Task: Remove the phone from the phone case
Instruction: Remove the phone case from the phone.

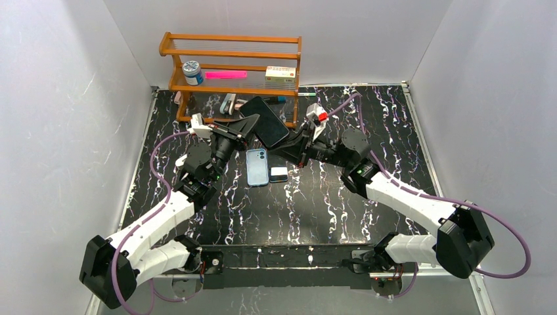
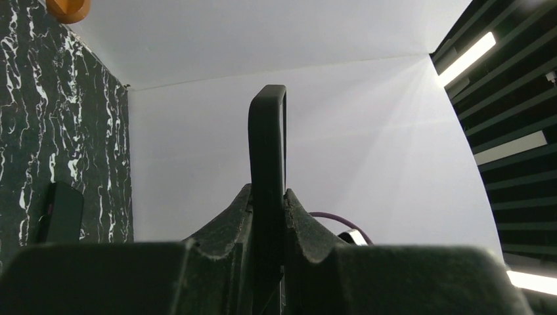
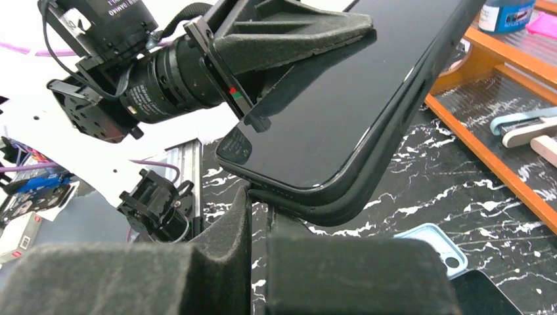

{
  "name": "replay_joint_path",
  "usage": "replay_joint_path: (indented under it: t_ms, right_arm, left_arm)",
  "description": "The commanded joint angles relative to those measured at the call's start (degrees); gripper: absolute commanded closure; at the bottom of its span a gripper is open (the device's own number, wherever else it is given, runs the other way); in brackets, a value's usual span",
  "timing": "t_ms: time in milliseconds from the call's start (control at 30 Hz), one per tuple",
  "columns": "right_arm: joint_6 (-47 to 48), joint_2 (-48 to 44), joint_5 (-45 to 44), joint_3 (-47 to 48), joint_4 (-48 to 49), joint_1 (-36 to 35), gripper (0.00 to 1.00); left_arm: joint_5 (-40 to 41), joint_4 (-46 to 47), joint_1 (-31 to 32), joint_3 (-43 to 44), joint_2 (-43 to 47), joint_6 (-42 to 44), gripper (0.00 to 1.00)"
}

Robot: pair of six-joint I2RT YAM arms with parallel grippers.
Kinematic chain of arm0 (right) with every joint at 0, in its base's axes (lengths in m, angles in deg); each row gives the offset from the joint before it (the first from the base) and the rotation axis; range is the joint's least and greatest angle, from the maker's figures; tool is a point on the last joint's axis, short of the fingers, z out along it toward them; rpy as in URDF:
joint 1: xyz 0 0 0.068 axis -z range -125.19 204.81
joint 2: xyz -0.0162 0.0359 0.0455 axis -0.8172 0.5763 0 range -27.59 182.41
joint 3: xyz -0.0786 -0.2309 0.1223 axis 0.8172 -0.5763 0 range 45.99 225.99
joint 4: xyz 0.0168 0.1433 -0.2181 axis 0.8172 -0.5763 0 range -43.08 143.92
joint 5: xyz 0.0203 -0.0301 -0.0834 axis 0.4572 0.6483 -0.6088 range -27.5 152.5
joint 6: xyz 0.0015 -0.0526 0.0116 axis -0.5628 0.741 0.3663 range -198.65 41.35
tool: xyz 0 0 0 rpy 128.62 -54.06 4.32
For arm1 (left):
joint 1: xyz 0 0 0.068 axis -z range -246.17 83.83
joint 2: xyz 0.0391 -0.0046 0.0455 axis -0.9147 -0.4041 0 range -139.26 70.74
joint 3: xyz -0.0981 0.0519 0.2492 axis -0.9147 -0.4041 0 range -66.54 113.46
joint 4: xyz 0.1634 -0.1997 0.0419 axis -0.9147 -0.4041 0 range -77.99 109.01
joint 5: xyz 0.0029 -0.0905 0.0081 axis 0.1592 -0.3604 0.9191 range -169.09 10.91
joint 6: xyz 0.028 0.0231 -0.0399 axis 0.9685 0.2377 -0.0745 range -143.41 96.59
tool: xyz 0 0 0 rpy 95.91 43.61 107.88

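- Glossy black flat phone [image 3: 328,111], in its matte black round-cornered case [image 3: 374,170], hangs tilted above the white-veined black marble tabletop [image 1: 328,203].
- The left gripper [image 2: 268,197] clamps both; the right gripper [image 3: 259,197] pinches the case's corner, jaws closed.
- Plain white walls [image 1: 66,98] surround it.

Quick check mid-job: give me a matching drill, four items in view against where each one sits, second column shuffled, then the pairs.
Things:
1 black cased phone
2 light blue case
3 pink strip
4 jar

Places:
A flat on the table
B shelf, left end
C clamped between left pincer and right pincer
D shelf, middle of the same tier

Pairs: 1-C, 2-A, 3-D, 4-B
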Motion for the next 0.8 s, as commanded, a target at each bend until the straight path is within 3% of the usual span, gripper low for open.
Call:
replay_joint_path:
  t_ms: [0,133,400,533,667,767]
  right_arm:
    - [3.8,1.5,-4.2,0.6,-3.0,3.0,0.99]
    - [-3.5,1.8,-7.6,0.6,-3.8,3.4,0.99]
    - [-21.6,1.7,-13.4,2.1,-15.7,5.5,0.8]
    - [-30.9,-0.4,-14.7,-0.1,-20.0,9.0,0.72]
    - [-34.9,-2.1,-13.9,-1.9,-23.1,11.6,0.66]
    - [-31.7,-3.1,-10.4,-1.7,-22.8,11.8,0.55]
  left_arm:
    - [-7.9,1.7,1.9,1.9,2.2,-0.6,1.0]
    - [-12.3,4.3,2.0,2.9,1.6,0.8,1.0]
    - [-17.4,16.1,2.0,3.8,-1.0,2.3,1.0]
    - [-18.2,17.3,1.9,4.1,-1.0,4.0,1.0]
    - [-18.3,17.3,1.9,3.7,-0.8,6.4,1.0]
    - [-17.7,17.1,1.7,2.5,-0.7,8.0,1.0]
